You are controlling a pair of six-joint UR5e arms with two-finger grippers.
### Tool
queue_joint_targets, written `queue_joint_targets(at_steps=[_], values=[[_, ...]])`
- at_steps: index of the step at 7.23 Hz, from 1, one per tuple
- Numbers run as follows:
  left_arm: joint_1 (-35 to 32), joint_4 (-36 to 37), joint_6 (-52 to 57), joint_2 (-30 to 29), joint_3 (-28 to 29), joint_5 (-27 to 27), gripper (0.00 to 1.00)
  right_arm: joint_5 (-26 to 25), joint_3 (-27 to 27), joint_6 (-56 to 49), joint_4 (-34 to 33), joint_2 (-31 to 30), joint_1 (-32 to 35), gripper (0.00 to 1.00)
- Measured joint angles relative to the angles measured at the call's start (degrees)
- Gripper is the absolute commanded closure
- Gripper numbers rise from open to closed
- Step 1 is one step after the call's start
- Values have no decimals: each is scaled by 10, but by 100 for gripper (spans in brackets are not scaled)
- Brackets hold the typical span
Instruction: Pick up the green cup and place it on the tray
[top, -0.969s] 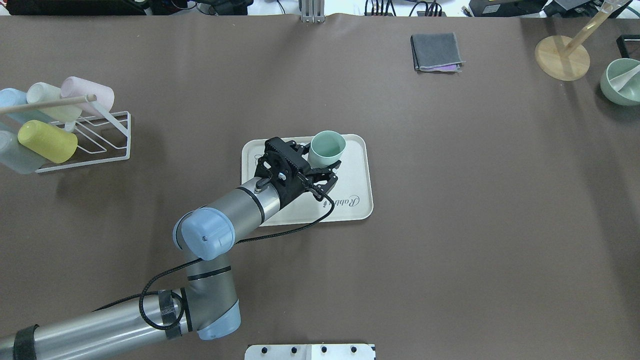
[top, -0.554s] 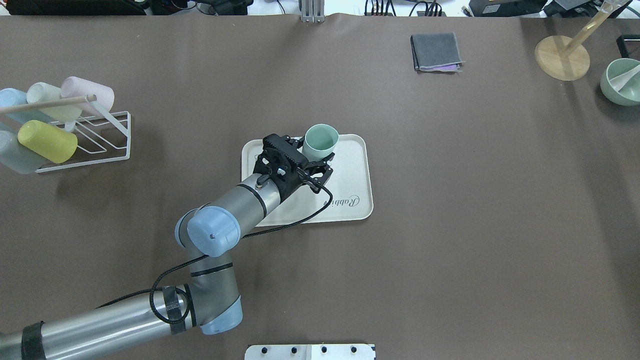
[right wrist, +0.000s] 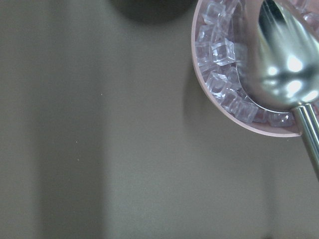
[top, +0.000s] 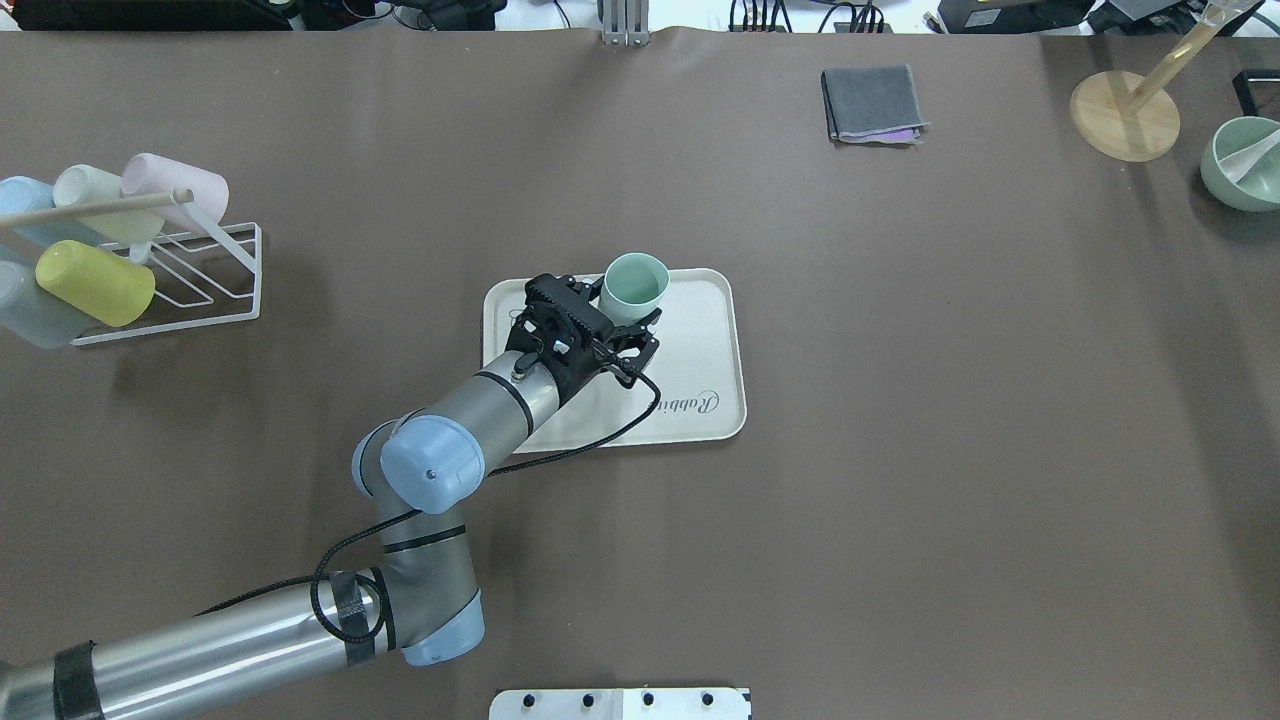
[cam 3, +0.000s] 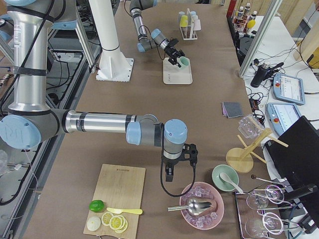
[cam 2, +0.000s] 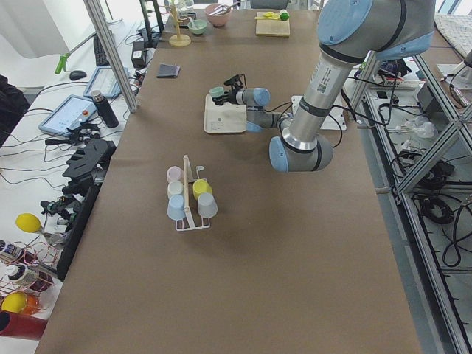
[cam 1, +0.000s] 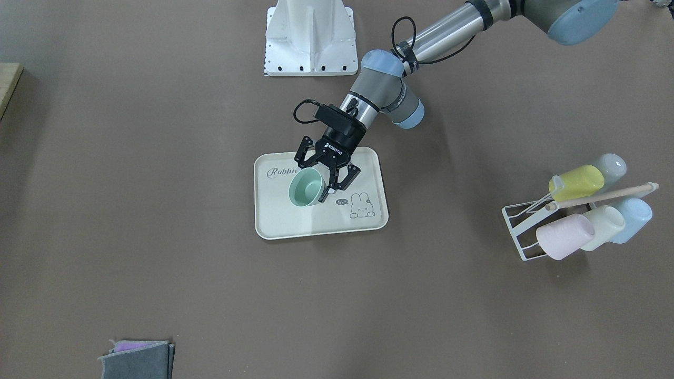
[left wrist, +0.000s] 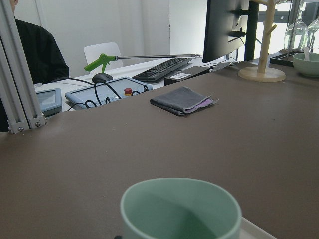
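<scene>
The green cup [top: 634, 283] is upright, mouth up, between the fingers of my left gripper [top: 630, 305], which is shut on it. The cup hangs over the cream "Rabbit" tray [top: 700, 340], toward its far side, near the rim. I cannot tell whether its base touches the tray. In the front view the cup [cam 1: 307, 188] and left gripper [cam 1: 313, 181] sit over the tray [cam 1: 295, 221]. The left wrist view shows the cup's rim [left wrist: 179, 209] close up. My right gripper [cam 3: 177, 162] is far away near a pink ice bowl. It is open.
A white wire rack [top: 215, 270] with several pastel cups, one of them yellow [top: 95, 282], stands at the table's left. A folded grey cloth [top: 872, 103], a wooden stand [top: 1125, 115] and a green bowl [top: 1245, 165] lie at the far right.
My left gripper has moved left and slightly farther back over the tray, carrying the green cup with it.
</scene>
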Motion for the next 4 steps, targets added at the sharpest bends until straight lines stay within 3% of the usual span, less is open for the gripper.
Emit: queue_joint_targets(at_steps=[3, 4], values=[[1, -9, 0, 7, 6, 12, 24, -1, 0, 0, 0, 0, 0, 0], [2, -14, 0, 7, 6, 12, 12, -2, 0, 0, 0, 0, 0, 0]])
